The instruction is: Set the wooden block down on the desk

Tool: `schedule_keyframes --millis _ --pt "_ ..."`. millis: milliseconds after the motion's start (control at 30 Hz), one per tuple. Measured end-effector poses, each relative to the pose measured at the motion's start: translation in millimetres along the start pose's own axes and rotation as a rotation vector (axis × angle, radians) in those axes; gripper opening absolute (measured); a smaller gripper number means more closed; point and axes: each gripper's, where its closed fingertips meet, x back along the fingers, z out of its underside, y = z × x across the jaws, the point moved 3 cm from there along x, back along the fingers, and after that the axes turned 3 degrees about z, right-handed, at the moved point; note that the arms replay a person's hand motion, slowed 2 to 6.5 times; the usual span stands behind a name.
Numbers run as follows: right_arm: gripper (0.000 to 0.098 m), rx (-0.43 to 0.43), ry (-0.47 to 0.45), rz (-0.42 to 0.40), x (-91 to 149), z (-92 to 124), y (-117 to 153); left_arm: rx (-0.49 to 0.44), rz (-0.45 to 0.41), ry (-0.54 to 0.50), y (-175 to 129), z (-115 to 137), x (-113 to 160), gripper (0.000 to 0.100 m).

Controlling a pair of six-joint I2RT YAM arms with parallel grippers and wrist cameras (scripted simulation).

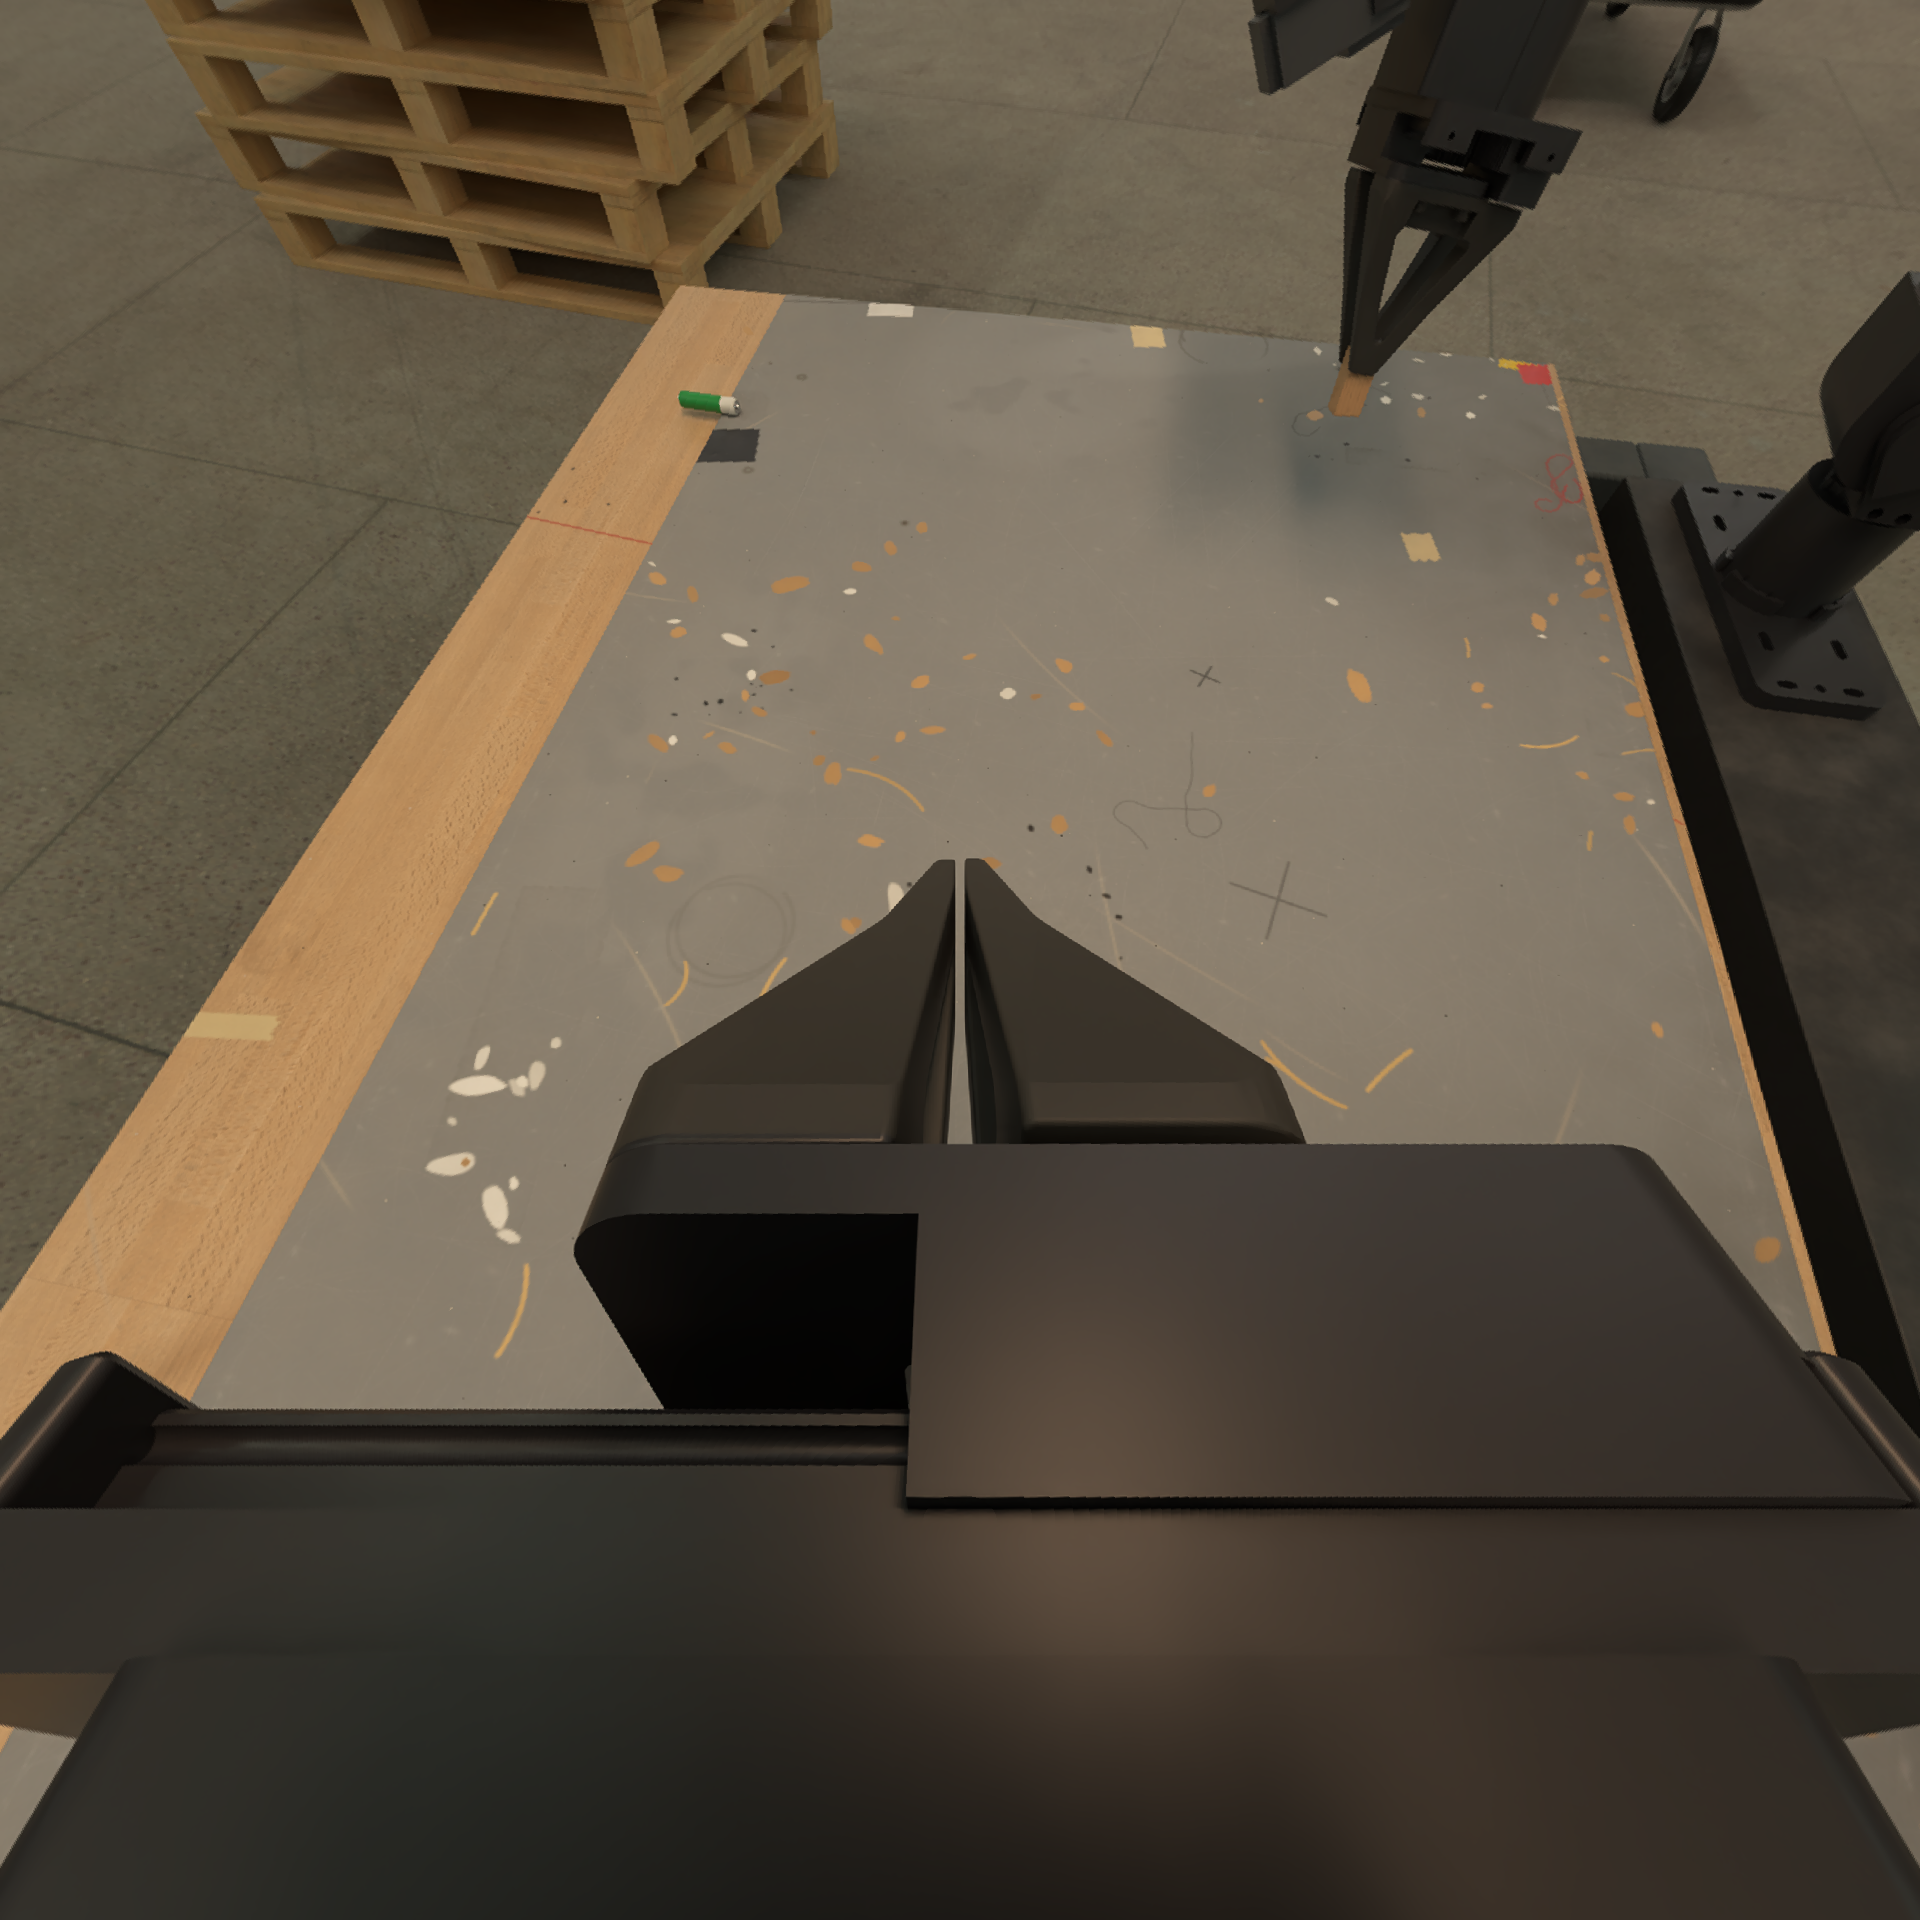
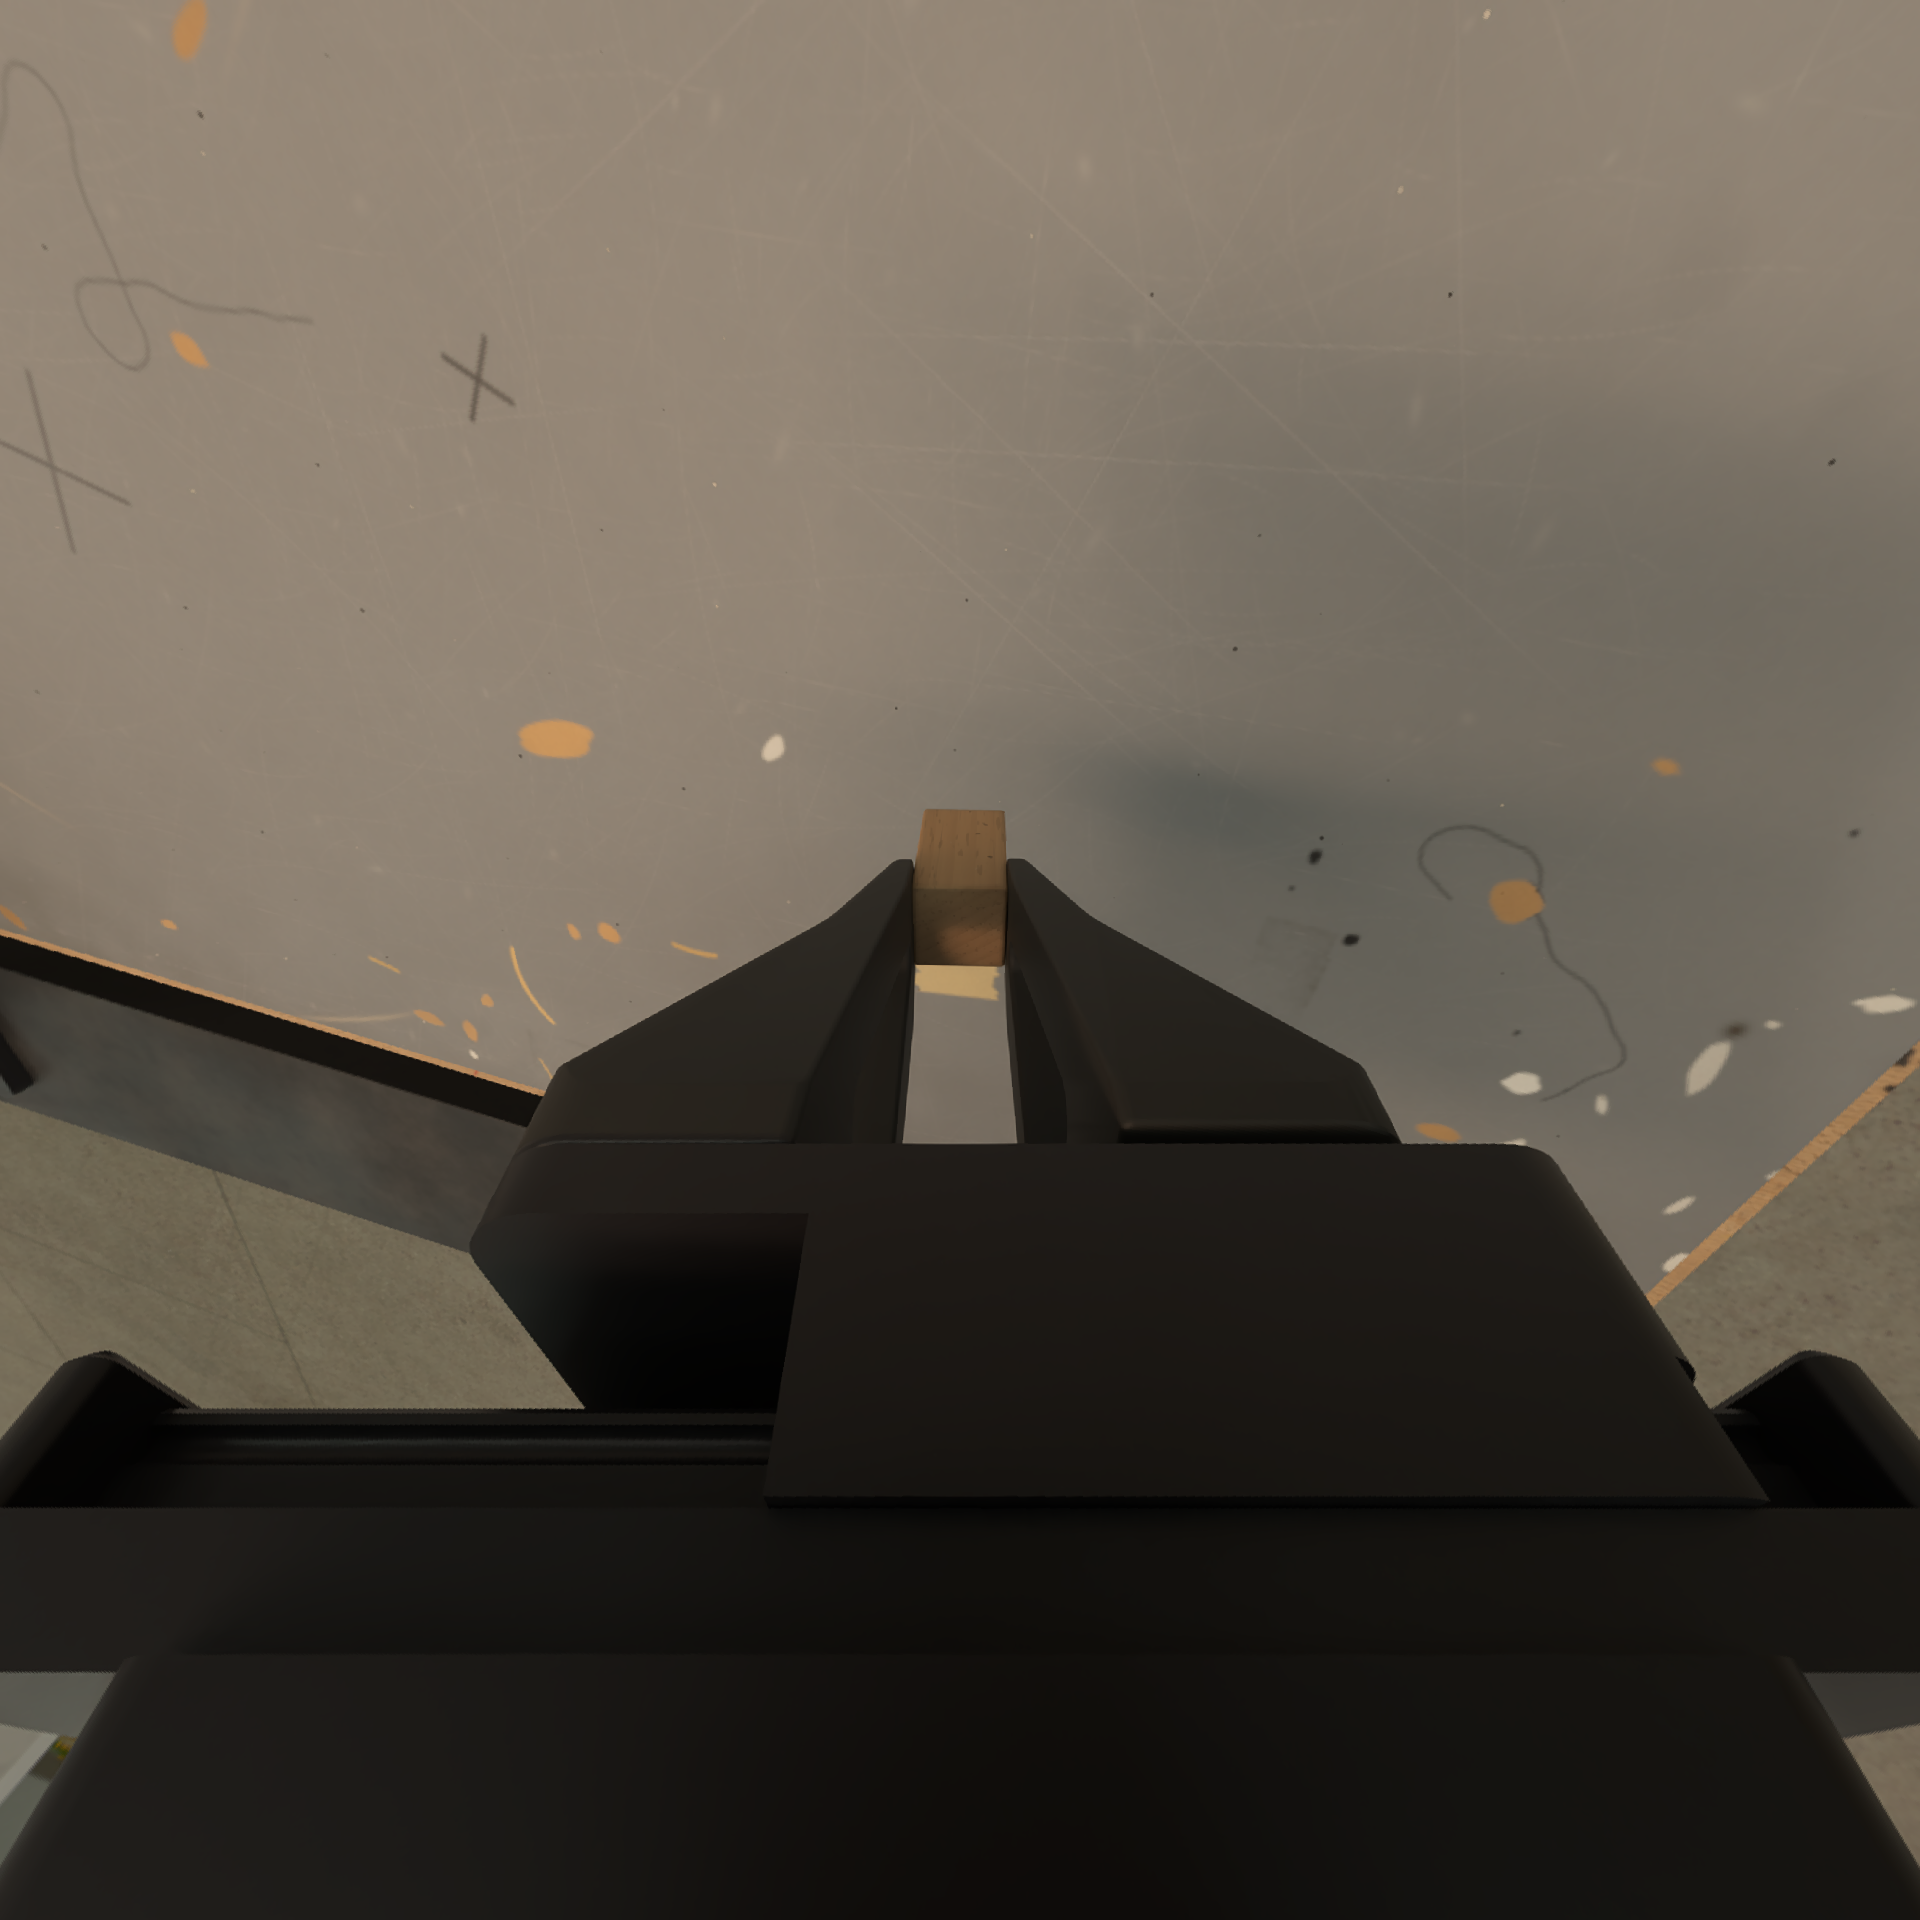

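Note:
My right gripper (image 2: pixel 961 873) is shut on a small light wooden block (image 2: pixel 962 883), which pokes out past the fingertips, above the grey desk (image 2: pixel 1143 468). In the left wrist view the right gripper (image 1: pixel 1363 358) points down at the desk's far right corner, with the block (image 1: pixel 1351 393) between its tips; the block's lower end is above the surface, not touching it. My left gripper (image 1: pixel 959 868) is shut and empty, hovering over the middle of the desk (image 1: pixel 1039 623).
A green battery-like cylinder (image 1: pixel 709 402) lies near the desk's far left wooden edge (image 1: pixel 436 831). Stacked wooden pallets (image 1: pixel 499 135) stand on the floor beyond. The right arm's black base (image 1: pixel 1808 582) sits on a dark platform right of the desk.

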Motion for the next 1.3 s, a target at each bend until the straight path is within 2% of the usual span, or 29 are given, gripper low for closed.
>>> schedule_keyframes --millis 1300 --pt "0.0144 -0.034 0.026 0.098 -27 1 14 -0.001 -0.001 0.001 0 0 0 0.001"
